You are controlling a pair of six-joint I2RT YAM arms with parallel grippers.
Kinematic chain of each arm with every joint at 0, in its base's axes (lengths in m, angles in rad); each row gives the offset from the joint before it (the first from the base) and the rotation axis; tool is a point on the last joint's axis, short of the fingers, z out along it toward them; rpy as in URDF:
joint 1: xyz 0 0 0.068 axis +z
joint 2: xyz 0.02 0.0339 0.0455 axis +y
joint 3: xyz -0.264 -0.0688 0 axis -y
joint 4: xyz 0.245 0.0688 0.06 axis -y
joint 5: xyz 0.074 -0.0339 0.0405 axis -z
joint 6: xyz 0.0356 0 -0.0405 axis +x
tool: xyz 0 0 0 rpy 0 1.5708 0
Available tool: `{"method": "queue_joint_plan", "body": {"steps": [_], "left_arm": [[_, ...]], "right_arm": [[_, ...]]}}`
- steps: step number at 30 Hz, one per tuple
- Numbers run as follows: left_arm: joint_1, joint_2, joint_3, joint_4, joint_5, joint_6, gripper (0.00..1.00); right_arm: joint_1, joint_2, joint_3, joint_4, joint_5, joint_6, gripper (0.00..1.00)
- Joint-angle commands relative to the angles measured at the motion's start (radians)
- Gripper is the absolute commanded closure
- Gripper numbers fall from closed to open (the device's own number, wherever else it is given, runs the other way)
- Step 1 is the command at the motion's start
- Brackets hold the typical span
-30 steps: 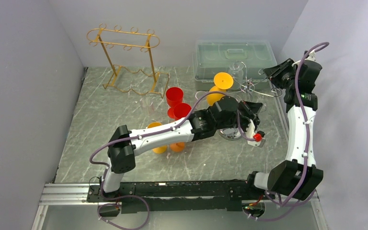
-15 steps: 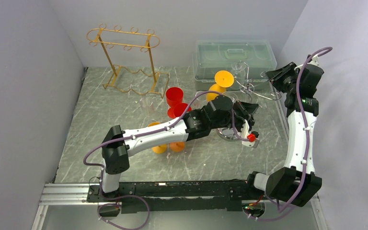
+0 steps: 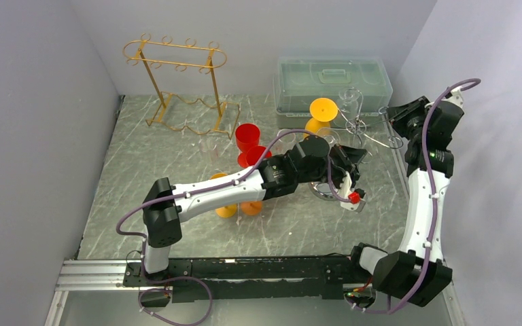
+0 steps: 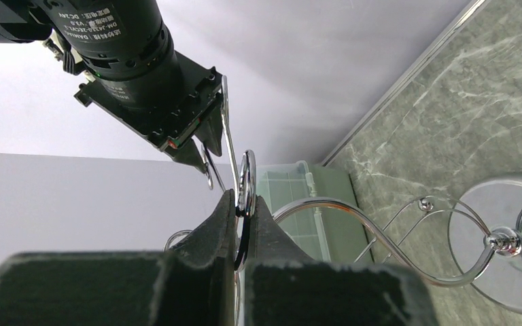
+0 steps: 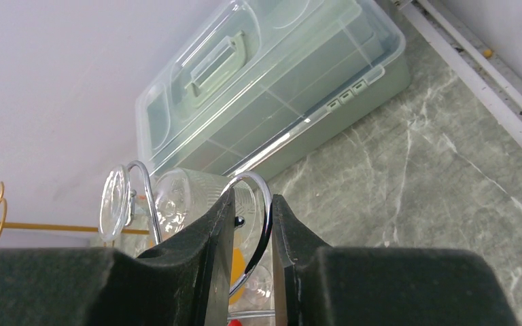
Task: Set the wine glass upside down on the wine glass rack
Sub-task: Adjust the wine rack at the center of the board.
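Note:
A chrome wire wine glass rack (image 3: 361,128) stands on a round base (image 3: 323,192) right of centre. An orange wine glass (image 3: 322,109) hangs upside down on it, foot up. A clear wine glass (image 3: 351,100) hangs beside it and also shows in the right wrist view (image 5: 177,198). My left gripper (image 3: 357,153) is shut on a chrome ring of the rack (image 4: 247,178). My right gripper (image 3: 398,113) is closed around a chrome loop (image 5: 265,216) at the rack's right end. The rack's base shows in the left wrist view (image 4: 479,268).
A gold wire rack (image 3: 177,88) stands at the back left. Two red glasses (image 3: 248,136) and a clear glass (image 3: 207,146) stand mid-table. Orange glasses (image 3: 226,211) lie under my left arm. A clear lidded box (image 3: 333,81) sits against the back wall behind the chrome rack.
My right gripper has moved right and a little nearer with the rack's loop. The rack's top and the orange glass shifted right. My left arm drew back slightly to the left.

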Motion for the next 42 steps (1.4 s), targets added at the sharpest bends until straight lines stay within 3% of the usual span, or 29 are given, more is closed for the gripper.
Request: {"method": "queue_joint_plan", "body": {"steps": [1, 42], "left_arm": [[0.062, -0.059, 0.000, 0.022, -0.162, -0.097, 1.00], [0.156, -0.217, -0.189, -0.007, -0.173, -0.025, 1.00]], "right_arm": [[-0.038, -0.072, -0.013, -0.050, 0.101, -0.056, 1.00], [-0.021, -0.216, -0.130, -0.098, 0.054, 0.026, 1.00]]}}
